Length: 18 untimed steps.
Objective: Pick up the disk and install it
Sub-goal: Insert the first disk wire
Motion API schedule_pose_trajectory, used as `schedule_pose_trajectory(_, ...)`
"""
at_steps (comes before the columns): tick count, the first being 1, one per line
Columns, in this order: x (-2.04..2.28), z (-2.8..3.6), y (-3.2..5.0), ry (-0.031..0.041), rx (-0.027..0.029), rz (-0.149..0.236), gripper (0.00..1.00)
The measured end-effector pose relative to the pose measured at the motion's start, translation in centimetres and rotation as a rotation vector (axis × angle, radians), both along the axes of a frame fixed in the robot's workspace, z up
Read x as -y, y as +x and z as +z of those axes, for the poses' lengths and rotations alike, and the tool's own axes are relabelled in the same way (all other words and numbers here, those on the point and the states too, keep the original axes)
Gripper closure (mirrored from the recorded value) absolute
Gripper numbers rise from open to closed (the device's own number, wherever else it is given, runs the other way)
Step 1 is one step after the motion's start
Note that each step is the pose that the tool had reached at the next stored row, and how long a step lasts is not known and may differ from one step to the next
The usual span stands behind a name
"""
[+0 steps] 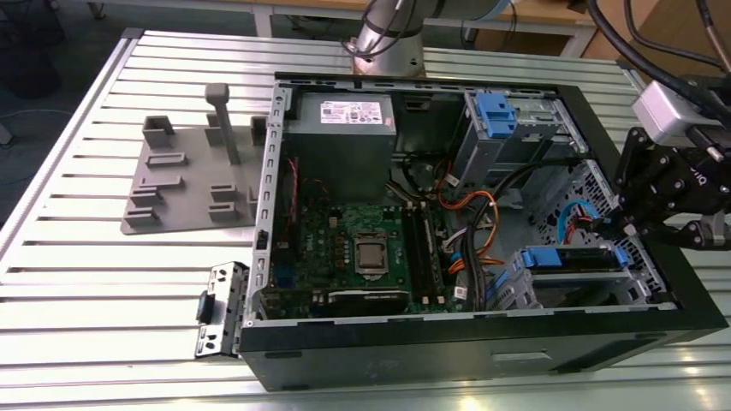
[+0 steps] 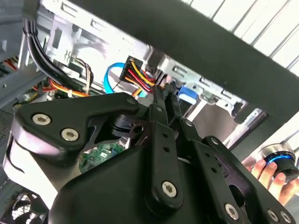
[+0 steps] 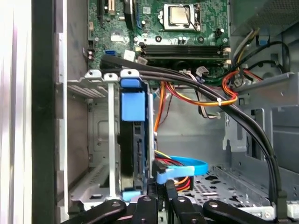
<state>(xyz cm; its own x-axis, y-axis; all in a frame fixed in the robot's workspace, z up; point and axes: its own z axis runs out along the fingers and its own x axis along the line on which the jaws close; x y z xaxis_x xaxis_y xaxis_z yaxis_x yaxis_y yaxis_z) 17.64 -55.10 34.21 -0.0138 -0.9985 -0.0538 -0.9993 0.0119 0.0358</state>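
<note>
The disk [image 1: 571, 257], in its blue carrier frame, lies inside the lower drive cage of the open computer case [image 1: 457, 338] on the exterior view's right. The first wrist view looks at the disk [image 3: 132, 140] edge-on, standing between the cage's metal rails. My gripper [image 1: 632, 229] hangs over the case's right wall, just behind the disk's rear end. Its black fingers [image 3: 156, 201] lie together, shut on something between them. In the second wrist view the gripper [image 2: 161, 93] points at the red-and-yellow power connector [image 2: 135, 72] and the blue data cable [image 3: 180, 170].
A grey power supply [image 1: 341, 128], the green motherboard [image 1: 354, 248] and bundles of orange and black cables [image 1: 480, 214] crowd the case. An upper cage with a blue latch [image 1: 497, 111] sits at the back. A grey fixture [image 1: 188, 180] stands outside. A hand [image 2: 266, 173] holds a round knob.
</note>
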Motion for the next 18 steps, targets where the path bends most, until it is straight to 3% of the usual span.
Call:
schedule_pose_trajectory(8, 1.25, -0.15, -0.89, 0.0009, 0.0, 0.01, 0.82)
schedule_pose_trajectory(18, 1.28, -0.68, -1.26, 0.0093, 0.0001, 0.014, 0.82)
